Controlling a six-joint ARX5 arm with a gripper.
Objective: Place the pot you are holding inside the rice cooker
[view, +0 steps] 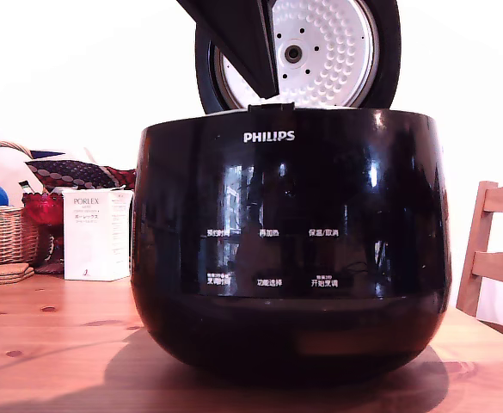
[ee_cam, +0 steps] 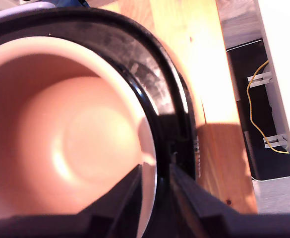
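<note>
Pot [ee_cam: 70, 134] sits down inside the rice cooker [view: 290, 232], its pinkish-lit interior filling my wrist view, the thin rim ringed by the cooker's black collar. My gripper [ee_cam: 155, 191] straddles that rim, one finger inside, one outside, nipped narrowly on the wall. I judge it rigid metal, moderately heavy, slick, so the rim is the only real purchase. Overhead the lid [view: 320, 52] stands open; wooden table [view: 53, 344] beneath.

wooden table [view: 53, 344], rice cooker [view: 290, 241], white box [view: 96, 234], basket [view: 6, 232]
</note>
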